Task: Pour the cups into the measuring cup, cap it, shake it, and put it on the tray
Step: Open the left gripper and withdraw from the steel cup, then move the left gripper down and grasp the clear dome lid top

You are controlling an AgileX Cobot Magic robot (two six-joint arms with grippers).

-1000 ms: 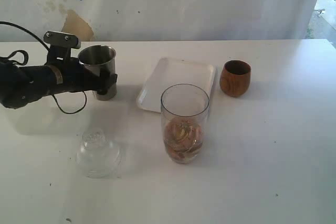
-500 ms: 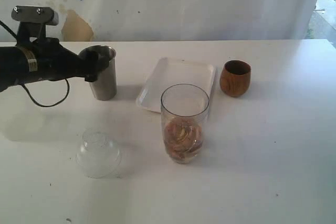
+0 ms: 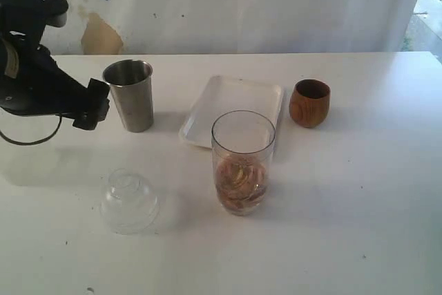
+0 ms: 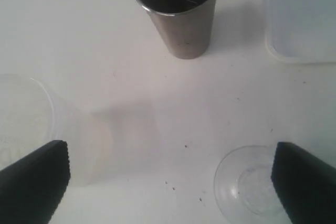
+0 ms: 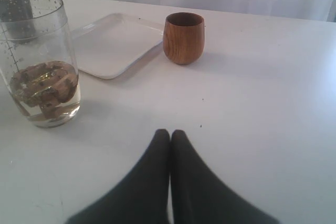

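The tall clear plastic measuring cup [image 3: 242, 160], holding unidentifiable brownish pieces, stands mid-table before the flat white rectangular tray [image 3: 231, 94], which lies between the tapered stainless-steel tumbler [image 3: 131, 94] and round brown wooden cup [image 3: 309, 103]. The left gripper [image 3: 95, 105] hangs beside the tumbler, angled downward, jaws wide and empty, arm partly cut off; the right gripper [image 5: 170, 145] hangs well above the table, jaws pressed together, empty
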